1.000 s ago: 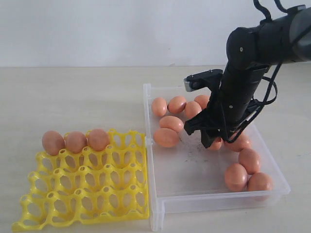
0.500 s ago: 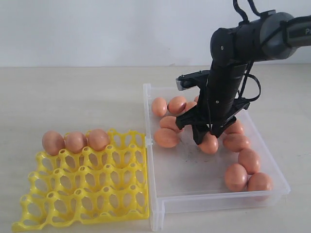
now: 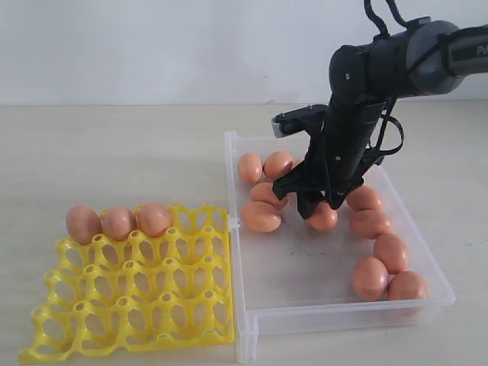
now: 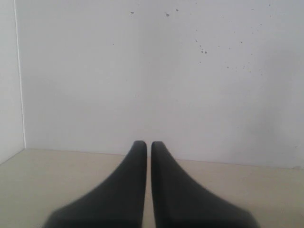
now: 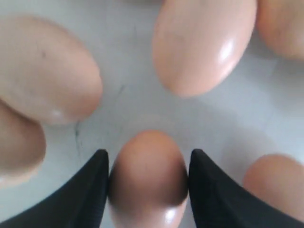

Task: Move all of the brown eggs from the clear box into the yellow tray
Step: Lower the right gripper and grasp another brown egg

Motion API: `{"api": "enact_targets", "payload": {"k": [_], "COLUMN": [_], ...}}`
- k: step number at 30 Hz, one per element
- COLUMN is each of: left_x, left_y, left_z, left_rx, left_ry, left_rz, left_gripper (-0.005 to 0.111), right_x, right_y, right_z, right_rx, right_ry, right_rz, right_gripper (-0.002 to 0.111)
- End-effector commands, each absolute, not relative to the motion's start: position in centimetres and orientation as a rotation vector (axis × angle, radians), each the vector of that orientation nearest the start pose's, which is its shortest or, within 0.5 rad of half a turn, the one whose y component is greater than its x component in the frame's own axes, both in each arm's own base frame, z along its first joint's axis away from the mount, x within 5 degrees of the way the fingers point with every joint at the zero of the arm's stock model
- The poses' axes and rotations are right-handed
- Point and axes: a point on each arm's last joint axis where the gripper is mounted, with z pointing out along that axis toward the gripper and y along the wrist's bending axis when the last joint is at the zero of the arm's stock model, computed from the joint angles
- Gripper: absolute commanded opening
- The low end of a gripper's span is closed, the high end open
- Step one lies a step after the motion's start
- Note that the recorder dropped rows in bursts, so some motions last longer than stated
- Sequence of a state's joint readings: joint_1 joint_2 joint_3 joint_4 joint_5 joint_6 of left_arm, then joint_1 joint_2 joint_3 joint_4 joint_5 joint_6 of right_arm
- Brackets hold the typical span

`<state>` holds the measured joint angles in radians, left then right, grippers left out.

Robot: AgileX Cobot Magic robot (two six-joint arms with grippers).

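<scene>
so the right end effector [image 3: 319,207] is pinching one brown egg [image 5: 148,180] inside the clear box [image 3: 305,316], long axis running along its fingers [image 5: 85,199], yellow tray [image 3: 137,305] off to its left right against the box, while the left end effector [image 4: 147,145] is pressed together, nowhere close.

brown eggs [image 5: 204,42] cut off at wrist-view edges | right gripper [image 3: 319,207] partly covers held egg [image 3: 326,221]

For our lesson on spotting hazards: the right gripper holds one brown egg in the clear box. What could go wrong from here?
The right gripper pinches the held egg only by its sides; it could slip or crack.
Heading for the yellow tray, it may knock the neighbouring egg or the wall of the clear box.
</scene>
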<state>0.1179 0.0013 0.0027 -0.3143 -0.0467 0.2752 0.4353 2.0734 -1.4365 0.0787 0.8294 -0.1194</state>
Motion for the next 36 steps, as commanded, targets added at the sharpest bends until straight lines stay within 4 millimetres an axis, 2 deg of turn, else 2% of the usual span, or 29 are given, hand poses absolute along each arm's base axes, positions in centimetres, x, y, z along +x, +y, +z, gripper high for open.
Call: {"api": "enact_targets", "payload": {"k": [1, 4, 10, 18, 20, 25, 28, 36], "left_x": [5.5, 5.5, 5.5, 5.5, 5.5, 5.5, 5.5, 5.5], "left_y": [0.8, 0.8, 0.8, 0.8, 0.8, 0.8, 0.8, 0.8], "left_z": [21.8, 21.8, 21.8, 21.8, 21.8, 21.8, 21.8, 21.8], "left_rx": [-0.127, -0.127, -0.124, -0.124, -0.124, -0.124, -0.124, -0.124], "left_ry": [1.429, 1.429, 1.429, 1.429, 1.429, 1.429, 1.429, 1.429], "left_rz": [0.077, 0.077, 0.074, 0.074, 0.074, 0.074, 0.074, 0.074], "left_gripper": [0.004, 0.004, 0.004, 0.004, 0.004, 0.004, 0.004, 0.004], "right_x": [37.7, 36.6, 35.1, 34.6, 34.7, 34.8, 34.8, 34.9], "right_y": [17.9, 17.4, 17.0, 17.2, 17.3, 17.4, 17.5, 17.5], "right_z": [14.7, 13.7, 12.7, 14.0, 14.4, 15.0, 15.2, 14.9], "right_rx": [-0.563, -0.472, -0.568, -0.697, -0.714, -0.711, -0.700, -0.691], "right_ry": [2.631, 2.581, 2.715, 2.864, 2.884, 2.911, 2.921, 2.921], "right_rz": [0.236, 0.269, 0.252, 0.263, 0.268, 0.276, 0.278, 0.277], "right_gripper": [0.000, 0.000, 0.000, 0.000, 0.006, 0.038, 0.052, 0.051]}}
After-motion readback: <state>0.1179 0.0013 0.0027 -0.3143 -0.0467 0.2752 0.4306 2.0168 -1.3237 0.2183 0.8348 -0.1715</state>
